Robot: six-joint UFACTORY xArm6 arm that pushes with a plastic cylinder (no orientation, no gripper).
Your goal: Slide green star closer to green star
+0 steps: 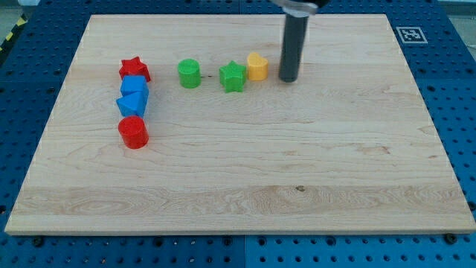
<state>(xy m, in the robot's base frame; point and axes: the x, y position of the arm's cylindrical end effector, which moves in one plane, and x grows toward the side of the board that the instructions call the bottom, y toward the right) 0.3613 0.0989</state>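
Note:
A green star (233, 77) lies on the wooden board (245, 164) near the view's top centre. A yellow block (257, 66) touches its right side. A green cylinder (189, 74) stands to the star's left, apart from it. My tip (288, 78) rests on the board just to the right of the yellow block, with a small gap between them. The dark rod rises from the tip toward the view's top.
At the view's left a column of blocks runs downward: a red star (134, 70), two blue blocks (134, 87) (132, 104) and a red cylinder (134, 132). A fiducial marker (408, 34) sits at the board's top right corner.

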